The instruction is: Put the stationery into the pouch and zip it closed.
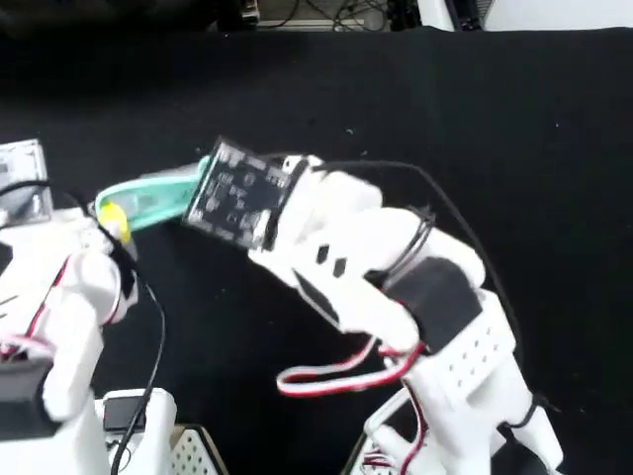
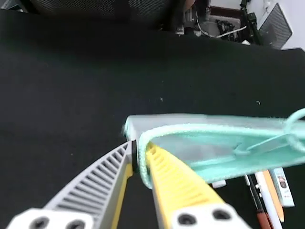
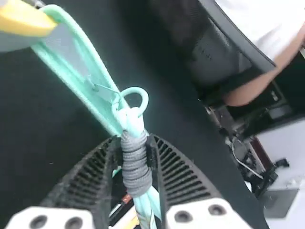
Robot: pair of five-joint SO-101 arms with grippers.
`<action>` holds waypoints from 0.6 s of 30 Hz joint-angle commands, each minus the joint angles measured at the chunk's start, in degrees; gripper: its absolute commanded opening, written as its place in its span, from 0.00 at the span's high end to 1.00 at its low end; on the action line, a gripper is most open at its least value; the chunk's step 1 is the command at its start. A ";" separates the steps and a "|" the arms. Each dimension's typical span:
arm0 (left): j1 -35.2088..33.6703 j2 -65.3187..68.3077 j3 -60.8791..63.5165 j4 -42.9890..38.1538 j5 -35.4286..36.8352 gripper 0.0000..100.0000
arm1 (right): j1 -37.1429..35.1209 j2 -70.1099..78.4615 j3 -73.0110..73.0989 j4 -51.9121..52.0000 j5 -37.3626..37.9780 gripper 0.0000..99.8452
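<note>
A teal pouch (image 1: 148,198) with see-through sides hangs above the black table, stretched between the two arms. My left gripper (image 2: 136,153) is shut on one end of the pouch (image 2: 214,143), its yellow finger (image 1: 115,222) at the pouch's left end in the high view. My right gripper (image 3: 136,143) is shut on the grey-wrapped zip pull cord (image 3: 135,164) at the other end of the pouch (image 3: 71,57). Pens (image 2: 267,195) lie on the table under the pouch. In the high view the right arm's wrist board (image 1: 237,193) covers its fingers.
A black cloth (image 1: 445,109) covers the table, with open room at the back and right. The left arm's pale wrist board sits at the left edge. Both arm bases crowd the front. A chair (image 3: 224,52) stands beyond the table.
</note>
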 commanded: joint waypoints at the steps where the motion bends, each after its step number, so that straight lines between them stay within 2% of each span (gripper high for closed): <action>1: -1.27 1.41 -4.79 3.52 -0.97 0.94 | -2.99 -2.07 1.89 0.26 -0.70 0.99; 10: -1.36 18.46 -7.60 8.00 -1.05 0.94 | 0.62 -3.74 4.00 2.11 -0.70 0.99; 16: -1.36 20.22 -10.77 8.53 -1.14 0.93 | 0.53 -4.97 6.81 1.67 -0.70 0.99; 18: -1.36 20.66 -11.30 10.99 -2.73 0.90 | 0.44 -4.97 6.81 1.67 -0.70 0.99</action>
